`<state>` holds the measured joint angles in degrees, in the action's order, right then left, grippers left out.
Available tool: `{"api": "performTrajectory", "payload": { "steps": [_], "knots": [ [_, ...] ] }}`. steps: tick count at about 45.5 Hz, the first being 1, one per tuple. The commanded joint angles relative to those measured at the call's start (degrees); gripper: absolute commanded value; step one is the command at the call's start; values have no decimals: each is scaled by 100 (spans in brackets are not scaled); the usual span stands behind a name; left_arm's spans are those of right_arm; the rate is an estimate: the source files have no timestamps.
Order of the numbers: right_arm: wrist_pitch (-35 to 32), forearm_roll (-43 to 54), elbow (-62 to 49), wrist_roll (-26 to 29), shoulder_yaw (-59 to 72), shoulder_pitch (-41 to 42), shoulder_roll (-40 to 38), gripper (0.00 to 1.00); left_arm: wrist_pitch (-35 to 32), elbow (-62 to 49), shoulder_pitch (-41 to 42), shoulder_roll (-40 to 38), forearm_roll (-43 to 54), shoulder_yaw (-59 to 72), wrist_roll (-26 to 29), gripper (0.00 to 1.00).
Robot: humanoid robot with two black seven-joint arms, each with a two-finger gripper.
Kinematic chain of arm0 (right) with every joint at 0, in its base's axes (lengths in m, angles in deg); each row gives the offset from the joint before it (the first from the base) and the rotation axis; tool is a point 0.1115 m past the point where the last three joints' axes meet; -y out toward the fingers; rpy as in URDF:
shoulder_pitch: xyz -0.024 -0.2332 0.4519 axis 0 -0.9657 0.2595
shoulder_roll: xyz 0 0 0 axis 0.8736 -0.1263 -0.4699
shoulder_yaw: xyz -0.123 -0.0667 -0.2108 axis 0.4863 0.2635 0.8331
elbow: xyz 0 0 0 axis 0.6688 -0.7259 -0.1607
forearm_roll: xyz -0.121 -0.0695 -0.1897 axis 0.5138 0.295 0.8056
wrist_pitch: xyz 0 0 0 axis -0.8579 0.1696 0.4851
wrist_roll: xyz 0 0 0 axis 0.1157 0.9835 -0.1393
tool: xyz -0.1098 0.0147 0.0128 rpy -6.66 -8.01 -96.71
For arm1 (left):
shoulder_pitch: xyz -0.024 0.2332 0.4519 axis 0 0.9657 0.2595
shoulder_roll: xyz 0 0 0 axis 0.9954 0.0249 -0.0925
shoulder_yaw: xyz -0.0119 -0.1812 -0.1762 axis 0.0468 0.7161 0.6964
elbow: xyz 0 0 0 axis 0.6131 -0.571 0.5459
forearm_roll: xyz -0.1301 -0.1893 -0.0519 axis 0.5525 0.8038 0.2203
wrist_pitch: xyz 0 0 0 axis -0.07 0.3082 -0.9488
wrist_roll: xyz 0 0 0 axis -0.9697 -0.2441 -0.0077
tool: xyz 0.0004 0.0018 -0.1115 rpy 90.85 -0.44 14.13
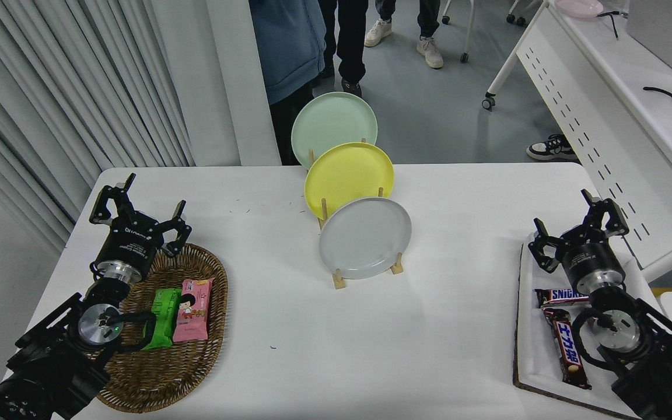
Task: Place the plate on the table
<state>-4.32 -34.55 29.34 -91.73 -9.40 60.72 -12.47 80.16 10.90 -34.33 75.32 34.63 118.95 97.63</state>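
**Grey plate not yet off the rack, lining up the grab**

I'm looking down over the large white rectangular table (289, 326) and the round matte light-grey plate (365, 237) is standing on edge in the front slot of the little wooden peg rack (339, 280), face tilted toward me. The round yellow plate (349, 179) is sitting right behind it, overlapping, and the round mint green plate (334, 128) is behind that, so 3 plates in a row.

My right gripper (575, 230) is hovering over the white rectangular tray (531, 350) with the chocolate bars, fingers spread, holding nothing, well apart from the rack. The left gripper (137, 213) is parked over the oval wicker basket (196, 326), also spread and empty.

I'm thinking the clean way is coming in from the right side and pinching the grey rim near its upper right edge, where it's sticking out clear of the yellow one. Then I'd lift straight up out of the pegs before tipping it flat, or the rack's probably dragging along.
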Motion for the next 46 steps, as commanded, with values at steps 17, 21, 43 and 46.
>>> {"api": "performTrajectory", "payload": {
  "steps": [17, 21, 43, 46],
  "knots": [
    [-6, -1, -133, -4, 50, 312, 78, 99, -9, -6, 0, 0, 0, 4, 3, 100],
    [-23, -1, -133, -4, 59, 303, 78, 99, -9, 2, 0, 0, 0, -5, 3, 100],
    [-41, -1, -142, -4, 76, 479, 34, 99, -9, -6, 0, 0, 0, -5, 3, 100],
    [-50, -1, -142, -4, 76, 488, 25, 99, -9, -6, 0, 0, 0, -5, 3, 100]
  ]
}}
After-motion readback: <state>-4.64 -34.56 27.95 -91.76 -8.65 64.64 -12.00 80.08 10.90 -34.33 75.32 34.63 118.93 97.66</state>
